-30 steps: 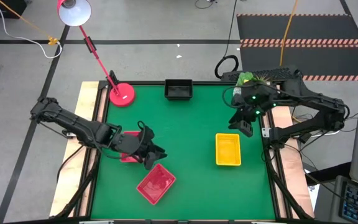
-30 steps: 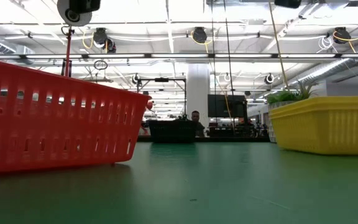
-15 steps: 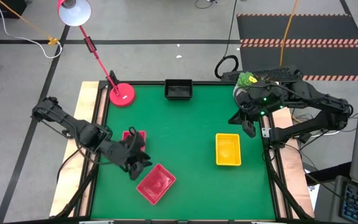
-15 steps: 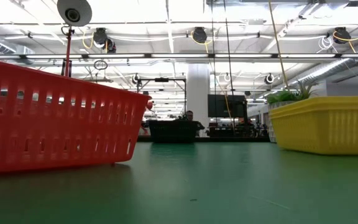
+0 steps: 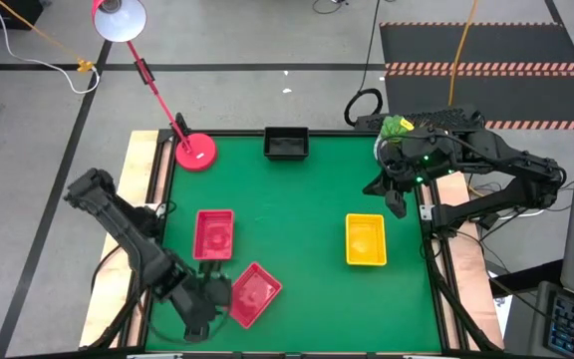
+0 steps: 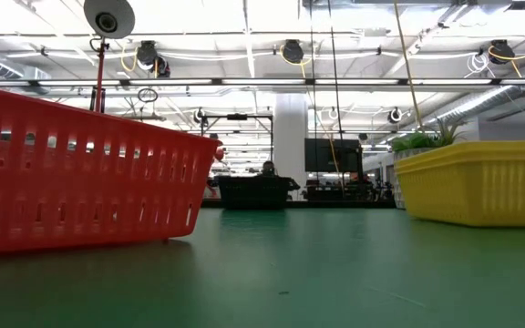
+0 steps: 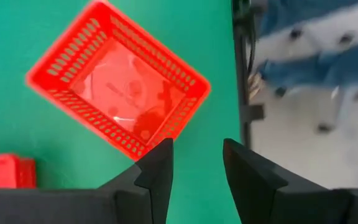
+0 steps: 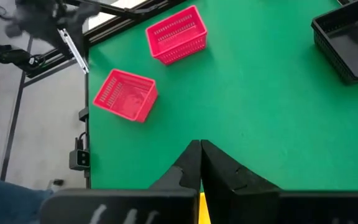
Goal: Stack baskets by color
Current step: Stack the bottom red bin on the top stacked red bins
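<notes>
High view, left fingers [image 5: 210, 299]: parted with a gap, holding nothing, just beside the skewed red plastic mesh basket [image 5: 254, 292] at the green counter [image 5: 297, 214] front.
Second red basket [image 5: 214, 233]: beyond those fingers.
Right fingers [image 5: 395, 204]: pressed together, empty, near the yellow mesh basket [image 5: 365, 240].
Black mesh basket [image 5: 286, 144]: far edge, well apart from both.

In the low view the red basket [image 6: 80, 169] runs off the left edge and the yellow basket [image 6: 481, 182] off the right, so neither shows whole. The black basket [image 6: 253, 191] at the table's far edge is too small there to read its mesh. In the left wrist view a second red basket [image 7: 2, 171] is cut by the picture's edge, and the floor beyond the table edge is blurred.
</notes>
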You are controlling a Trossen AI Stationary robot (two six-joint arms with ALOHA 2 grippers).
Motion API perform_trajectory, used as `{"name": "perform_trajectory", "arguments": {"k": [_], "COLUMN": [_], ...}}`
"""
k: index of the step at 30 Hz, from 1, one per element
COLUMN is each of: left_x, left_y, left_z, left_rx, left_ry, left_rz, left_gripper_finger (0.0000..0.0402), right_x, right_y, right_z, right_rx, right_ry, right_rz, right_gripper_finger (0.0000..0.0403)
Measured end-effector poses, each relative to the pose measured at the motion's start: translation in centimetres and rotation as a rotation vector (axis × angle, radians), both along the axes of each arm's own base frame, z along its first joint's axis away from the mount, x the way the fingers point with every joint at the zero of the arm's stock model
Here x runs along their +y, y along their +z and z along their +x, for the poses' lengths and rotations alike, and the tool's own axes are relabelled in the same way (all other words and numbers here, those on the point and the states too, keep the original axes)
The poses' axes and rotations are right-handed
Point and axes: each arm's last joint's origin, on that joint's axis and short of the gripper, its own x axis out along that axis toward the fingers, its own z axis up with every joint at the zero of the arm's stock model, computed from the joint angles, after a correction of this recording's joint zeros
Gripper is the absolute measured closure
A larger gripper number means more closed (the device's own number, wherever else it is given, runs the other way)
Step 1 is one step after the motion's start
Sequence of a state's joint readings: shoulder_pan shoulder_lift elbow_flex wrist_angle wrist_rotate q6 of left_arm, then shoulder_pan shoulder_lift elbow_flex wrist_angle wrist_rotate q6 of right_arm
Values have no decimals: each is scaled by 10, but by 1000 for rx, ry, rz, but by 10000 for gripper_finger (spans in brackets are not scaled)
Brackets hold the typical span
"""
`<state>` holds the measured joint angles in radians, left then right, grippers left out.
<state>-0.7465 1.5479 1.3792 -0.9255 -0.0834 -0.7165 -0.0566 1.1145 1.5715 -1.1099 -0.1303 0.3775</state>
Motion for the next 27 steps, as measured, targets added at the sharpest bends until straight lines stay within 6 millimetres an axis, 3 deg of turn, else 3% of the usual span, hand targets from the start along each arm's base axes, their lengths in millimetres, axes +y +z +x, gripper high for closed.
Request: {"name": "perform_trajectory", "arguments": {"k": [7, 15, 18, 22, 27], "left_x": [-21, -33, -36, -39, -42], "left_y": [-38, -68, -75, -88, -100], "left_z": [11, 24, 28, 31, 34], "left_rx": [53, 62, 49, 80, 102], "left_ry": [-167, -341, -388, -400, -418], "left_rz": [141, 242, 255, 281, 305], "left_gripper_finger": [255, 184, 174, 190, 241], "right_x": [0, 0, 0, 0, 0], "right_y": [0, 0, 0, 0, 0], "right_z": [0, 0, 0, 0, 0], "right_rx": [0, 0, 0, 0, 1], "right_ry": [1, 3, 3, 3, 2], "right_rz": [-1, -3, -3, -3, -3], "right_gripper_finger": [402, 402, 402, 403, 403]}}
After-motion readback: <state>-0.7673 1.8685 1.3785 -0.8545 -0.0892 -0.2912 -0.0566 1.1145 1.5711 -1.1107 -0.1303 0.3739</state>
